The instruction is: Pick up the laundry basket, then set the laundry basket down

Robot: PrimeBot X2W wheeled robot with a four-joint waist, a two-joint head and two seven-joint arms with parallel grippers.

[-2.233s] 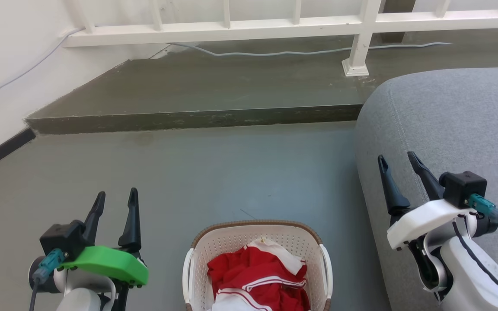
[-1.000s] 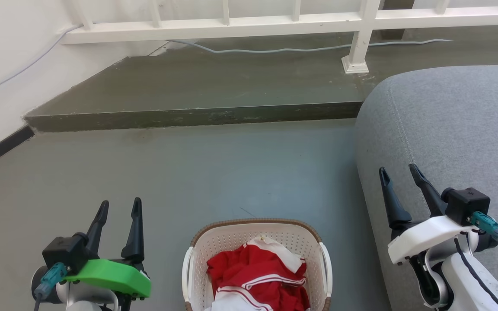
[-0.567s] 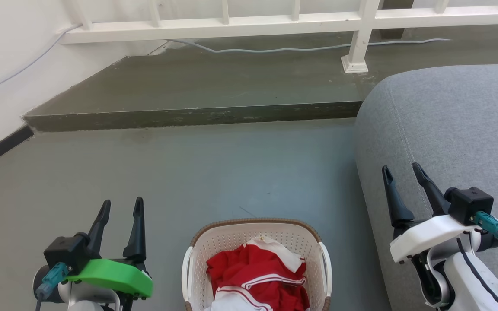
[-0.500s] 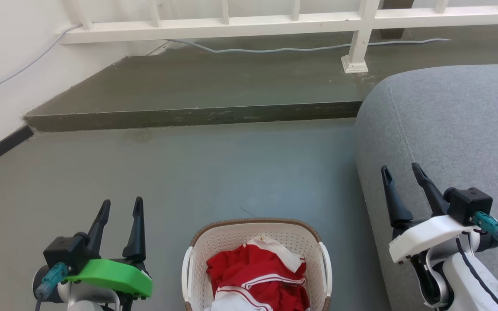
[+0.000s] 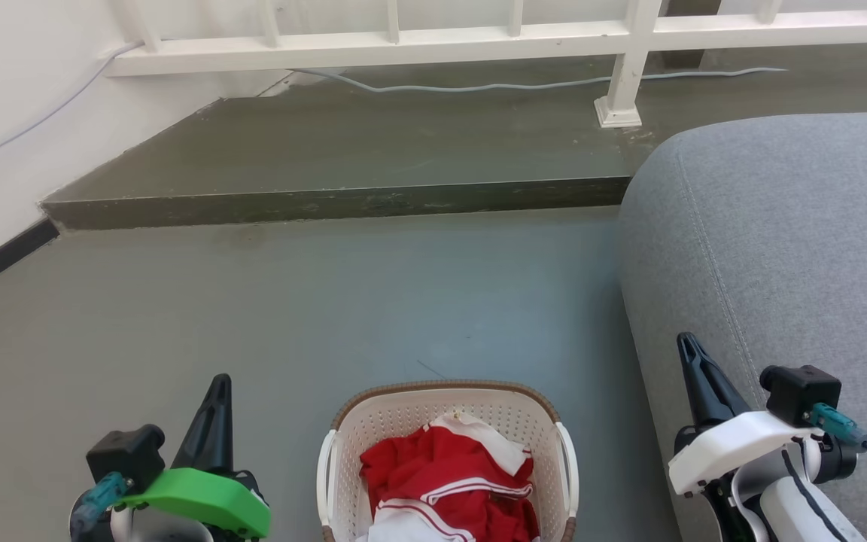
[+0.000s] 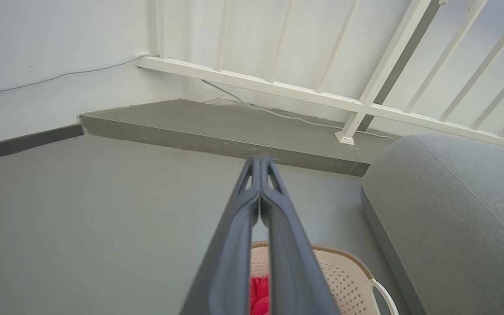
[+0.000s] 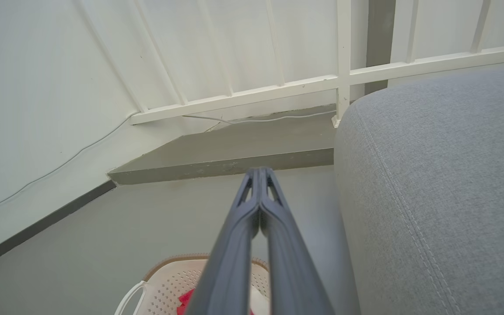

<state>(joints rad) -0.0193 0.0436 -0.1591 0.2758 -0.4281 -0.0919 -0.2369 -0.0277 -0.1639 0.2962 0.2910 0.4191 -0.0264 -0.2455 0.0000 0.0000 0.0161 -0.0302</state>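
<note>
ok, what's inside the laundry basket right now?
The laundry basket holds a crumpled red garment with white trim. The cloth covers the basket's floor, so anything beneath it cannot be seen, and the near end runs off the head view's bottom edge.

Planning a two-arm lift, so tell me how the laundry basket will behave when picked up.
The laundry basket is perforated plastic, so probably stiff and light. The red clothes inside are soft and loose, so they may shift but probably add little weight. Lifted by one side handle alone, it would likely tilt.
</note>
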